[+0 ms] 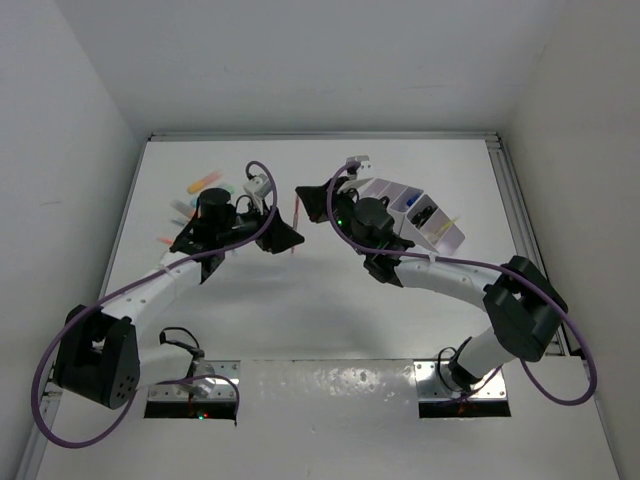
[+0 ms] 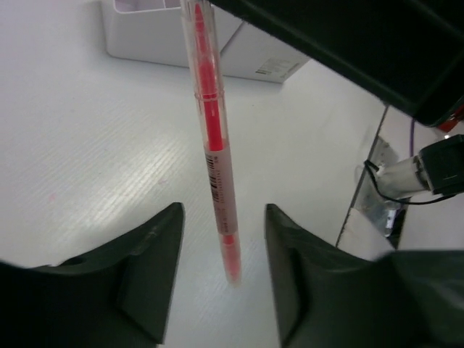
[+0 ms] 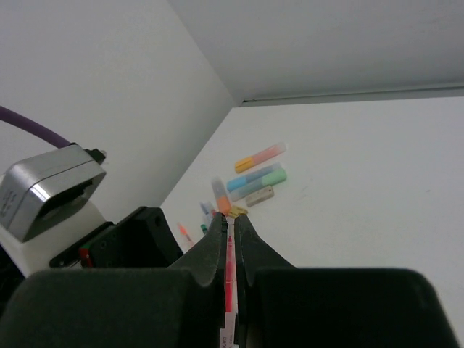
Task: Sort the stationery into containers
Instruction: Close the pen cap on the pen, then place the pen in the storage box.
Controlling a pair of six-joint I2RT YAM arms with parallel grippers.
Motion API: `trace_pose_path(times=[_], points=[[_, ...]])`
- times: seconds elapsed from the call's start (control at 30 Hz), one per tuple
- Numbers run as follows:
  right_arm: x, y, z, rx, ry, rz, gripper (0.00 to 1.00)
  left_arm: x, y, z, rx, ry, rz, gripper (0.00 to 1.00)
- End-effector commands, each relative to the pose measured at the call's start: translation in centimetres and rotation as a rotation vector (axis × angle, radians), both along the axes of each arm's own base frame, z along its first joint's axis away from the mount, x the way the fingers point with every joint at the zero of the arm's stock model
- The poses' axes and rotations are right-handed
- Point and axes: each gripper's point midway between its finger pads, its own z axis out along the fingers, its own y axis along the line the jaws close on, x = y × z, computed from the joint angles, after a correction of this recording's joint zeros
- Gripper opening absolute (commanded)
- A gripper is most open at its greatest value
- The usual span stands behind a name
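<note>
White walls close in a white desk, and above its middle the two arms meet tip to tip.

The red pen hangs upright there, clear of the desk. The right fingers are clenched on its upper part. The left fingers stand parted on either side of its lower end, with a gap on each side, grasping nothing.

I judge the step to be a hand-over of the pen from one arm to the other, with the grip now on the right side. The organiser sits behind the right fingers, on the side away from the left ones. The next move calls for the left fingers to close on the pen. The right fingers would then open and leave the pen to the left ones.

The highlighter markers lie loose on the desk beyond the right fingers, towards the far corner, so most of the sorting looks undone.

Only the left wrist view shows the daylight between the pen and the left fingers. Only the right wrist view shows the pinch closed on the red barrel. The overhead view alone gives the whole layout, with markers on one flank and organiser on the other, though the pen is a mere sliver there.
</note>
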Motion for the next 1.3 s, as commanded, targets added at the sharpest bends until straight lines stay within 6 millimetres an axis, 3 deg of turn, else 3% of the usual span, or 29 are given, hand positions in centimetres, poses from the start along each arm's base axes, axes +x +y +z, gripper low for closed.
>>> trace_pose_path(times=[0.0,0.13,0.17,0.27,0.47,0.67,0.87,0.97,1.07,1.1,1.17,1.27], points=[[-0.6,0.2,5.4,0.137,-0.081,0.017,0.00,1.1,0.0,0.9,-0.007,-0.060,0.035,0.42],[-1.0,0.3,4.7,0.142,-0.066,0.029,0.00,2.0,0.2,1.9,-0.024,-0.079,0.070,0.13],[-1.2,0.5,3.9,0.132,-0.052,0.038,0.00,2.2,0.3,2.4,-0.031,-0.088,0.079,0.00],[-1.4,0.4,2.4,0.087,-0.043,0.032,0.00,2.7,0.5,3.4,-0.042,-0.116,0.095,0.00],[-3.8,1.3,-4.7,-0.065,0.043,0.099,0.00,4.3,1.0,7.4,-0.085,-0.244,0.100,0.00],[-5.3,0.8,-8.5,-0.116,0.093,0.099,0.00,4.7,1.8,8.0,-0.087,-0.268,0.108,0.00],[-5.6,1.2,-8.8,-0.163,0.069,0.124,0.00,4.4,1.6,7.8,-0.075,-0.285,0.092,0.00],[-4.8,0.5,-6.8,-0.134,0.030,0.099,0.00,3.9,1.7,6.7,-0.040,-0.272,0.074,0.00],[-3.7,-1.0,-4.8,-0.141,-0.009,0.056,0.12,3.5,1.8,5.9,-0.025,-0.252,0.065,0.00],[-3.2,-1.8,-4.4,-0.163,-0.023,0.033,0.25,3.2,1.7,5.7,-0.022,-0.247,0.058,0.00],[-2.3,-3.8,-3.0,-0.176,-0.043,-0.016,0.37,3.1,1.8,5.2,-0.008,-0.247,0.057,0.00],[-1.9,-4.8,0.0,-0.177,-0.089,0.002,0.46,2.7,1.9,4.3,0.015,-0.242,0.055,0.00]])
